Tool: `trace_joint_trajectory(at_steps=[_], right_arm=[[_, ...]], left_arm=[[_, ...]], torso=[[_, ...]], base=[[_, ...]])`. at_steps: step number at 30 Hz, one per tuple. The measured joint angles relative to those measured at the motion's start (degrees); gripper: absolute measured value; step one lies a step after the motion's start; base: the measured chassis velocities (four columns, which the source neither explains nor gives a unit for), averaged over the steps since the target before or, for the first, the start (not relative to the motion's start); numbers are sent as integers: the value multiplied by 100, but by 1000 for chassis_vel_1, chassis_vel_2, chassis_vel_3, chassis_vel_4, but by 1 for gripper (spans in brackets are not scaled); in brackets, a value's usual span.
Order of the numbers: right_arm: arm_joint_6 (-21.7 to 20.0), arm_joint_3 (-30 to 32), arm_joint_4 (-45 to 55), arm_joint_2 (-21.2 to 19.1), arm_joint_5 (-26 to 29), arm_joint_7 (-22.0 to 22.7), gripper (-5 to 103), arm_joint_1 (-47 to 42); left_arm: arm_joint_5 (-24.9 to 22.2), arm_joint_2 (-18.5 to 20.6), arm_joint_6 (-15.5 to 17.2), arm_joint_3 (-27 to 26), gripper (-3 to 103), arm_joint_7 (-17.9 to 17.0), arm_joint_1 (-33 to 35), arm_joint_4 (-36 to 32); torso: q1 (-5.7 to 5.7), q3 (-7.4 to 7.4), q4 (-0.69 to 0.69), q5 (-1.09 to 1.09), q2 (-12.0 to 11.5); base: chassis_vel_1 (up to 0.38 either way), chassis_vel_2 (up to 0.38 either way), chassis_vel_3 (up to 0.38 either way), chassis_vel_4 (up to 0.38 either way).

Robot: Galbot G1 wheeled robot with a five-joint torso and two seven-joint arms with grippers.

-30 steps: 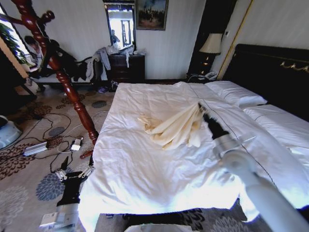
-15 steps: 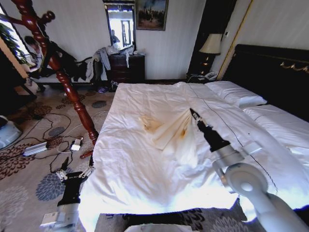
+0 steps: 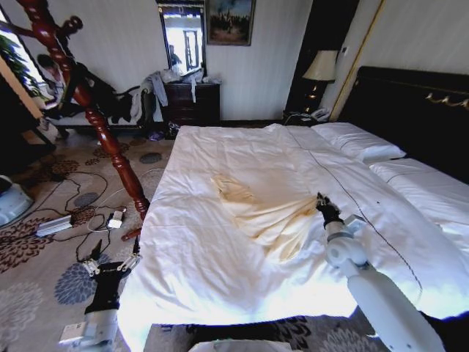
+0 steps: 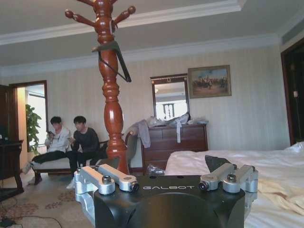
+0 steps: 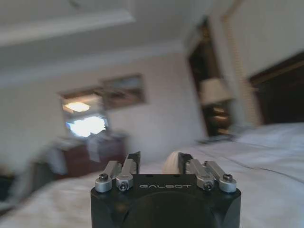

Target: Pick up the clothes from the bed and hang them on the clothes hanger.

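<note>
The right gripper (image 3: pixel 320 199) is opening at the cream garment's (image 3: pixel 275 220) near end on the bed.

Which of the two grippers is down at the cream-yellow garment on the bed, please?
The right gripper, at the clothes on the bed; the left gripper hangs low over the carpet beside it.

Right tool (image 3: pixel 319 199) touching clothes (image 3: pixel 275 218) on bed (image 3: pixel 220 271).
</note>
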Motion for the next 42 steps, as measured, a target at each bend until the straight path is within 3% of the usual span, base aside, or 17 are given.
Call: trace_joint_trajectory(at_steps=[3,5,7,8,9,13,16,19,21,23,26,27,28,31,33,38,42], right_arm=[[40,7,185,10,475,-294,49,-140],[-347,22,417,115,1469,474,61,-68],[-450,35,444,156,1709,786,61,2],[-691,78,461,235,2109,1580,71,197],[-833,111,435,272,2310,2145,71,336],[-1253,200,369,250,2584,2988,88,409],[-1930,227,279,280,2277,4300,97,341],[-1996,258,232,301,1540,4457,100,146],[-2067,321,369,220,1254,4176,100,-205],[-2166,348,520,152,1286,3965,100,-401],[-2851,430,1241,2,1991,3638,100,-866],[-3245,476,1512,-25,2419,3744,100,-938],[-3245,476,1512,-25,2419,3744,100,-938],[-4203,521,2036,-44,3534,4550,100,-877],[-4421,499,2099,-75,3582,4786,100,-841],[-4675,452,2205,-254,2751,5028,100,-1049],[-4627,513,2643,-284,3378,5405,100,-1198]], left_arm=[[36,-4,3,34,100,1,-26,52],[38,13,8,40,100,1,-35,67],[34,20,11,36,100,1,-34,67],[12,45,18,13,100,1,-17,63],[-10,67,24,-9,100,1,1,47],[-47,89,28,-54,100,0,19,25],[-26,59,28,-45,100,-1,31,24],[15,42,27,-23,100,-1,41,13],[27,38,26,-16,100,-1,47,-9],[33,37,26,-14,100,-1,47,-14],[60,24,26,3,100,-1,45,-13],[72,17,25,12,100,-1,45,-13],[72,17,25,12,100,-1,45,-13],[89,3,22,25,100,0,46,-29],[87,2,20,22,100,0,48,-39],[45,20,0,-27,100,0,54,-19],[28,27,-3,-35,100,0,33,31]], torso=[[0,0,-1,0,0],[0,0,-3,-1,0],[0,0,-2,0,0],[0,0,2,0,0],[0,0,4,-1,0],[0,0,-1,0,0],[0,0,0,2,0],[0,0,2,1,0],[0,0,-3,2,0],[0,-1,-4,1,0],[-1,-1,0,1,0],[-1,-1,-1,-1,0],[-1,-1,-1,-1,0],[-1,-1,1,0,1],[-1,-1,3,-1,0],[-1,-1,-2,1,0],[-1,0,0,0,0]], base=[[0,0,0,0],[0,0,0,0],[0,0,0,0],[0,0,0,0],[0,0,0,0],[0,0,0,0],[0,0,0,0],[0,0,0,0],[0,0,0,0],[0,0,0,0],[0,0,0,0],[0,0,0,0],[0,0,0,0],[0,0,0,0],[0,0,0,0],[0,0,0,0],[0,0,0,0]])
